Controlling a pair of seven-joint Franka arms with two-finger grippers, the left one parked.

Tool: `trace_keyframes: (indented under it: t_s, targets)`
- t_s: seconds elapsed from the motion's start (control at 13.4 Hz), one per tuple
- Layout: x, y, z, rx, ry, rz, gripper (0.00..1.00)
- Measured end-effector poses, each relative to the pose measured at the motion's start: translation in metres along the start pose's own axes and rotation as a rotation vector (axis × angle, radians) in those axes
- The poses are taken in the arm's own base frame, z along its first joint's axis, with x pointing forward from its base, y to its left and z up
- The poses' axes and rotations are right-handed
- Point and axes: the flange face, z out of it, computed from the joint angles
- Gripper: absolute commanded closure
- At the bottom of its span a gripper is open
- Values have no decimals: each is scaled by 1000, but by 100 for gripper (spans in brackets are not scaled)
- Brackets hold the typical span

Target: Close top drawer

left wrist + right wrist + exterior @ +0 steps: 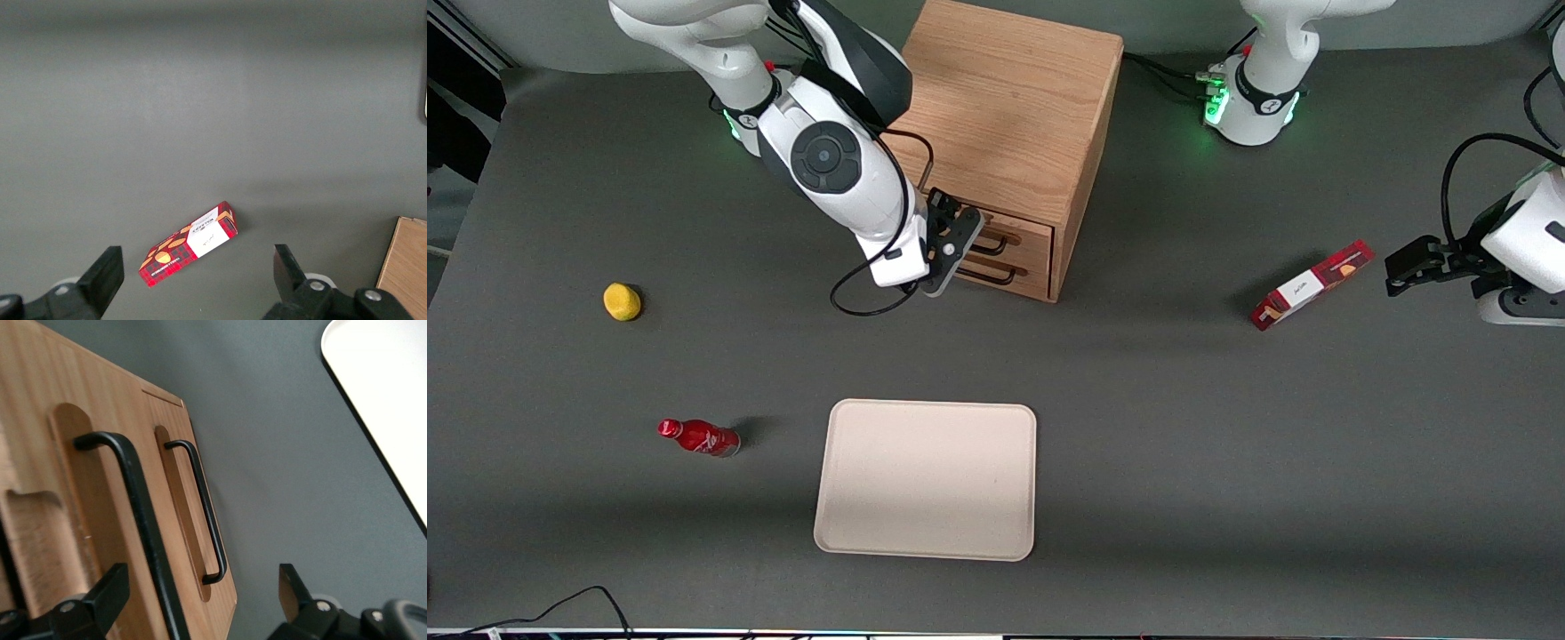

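Grey table (1183, 427) carries the wooden cabinet (1009, 107); the gripper (953, 238), jaws open, sits at the seemingly shut top drawer (1021, 238).

**Gripper at the drawer fronts**

You see the gripper (953, 233) of the working arm right in front of the wooden cabinet (1009, 116), level with the top drawer (1021, 233), whose black handle (994, 242) shows just beside it. The lower drawer (1014, 271) sits below. On the table (1227, 462), a cream tray (927, 480) lies near the front edge. A red bottle (699, 437) and a yellow lemon (622, 301) lie toward the working arm's end, a red box (1311, 285) toward the parked arm's end.
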Motion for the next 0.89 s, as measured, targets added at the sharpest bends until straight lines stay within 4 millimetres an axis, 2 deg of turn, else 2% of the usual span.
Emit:
trace_keyframes:
  t_s: [0.15,0.3,0.52,0.67,0.89]
  targets:
    - [-2,2,-16,36,5,26,0]
    - [-6,10,-41,67,46,70,0]
    - [-27,43,-93,27,128,162,0]
    - [-56,72,-132,-27,157,279,0]
    - [-121,120,-185,-89,177,447,0]
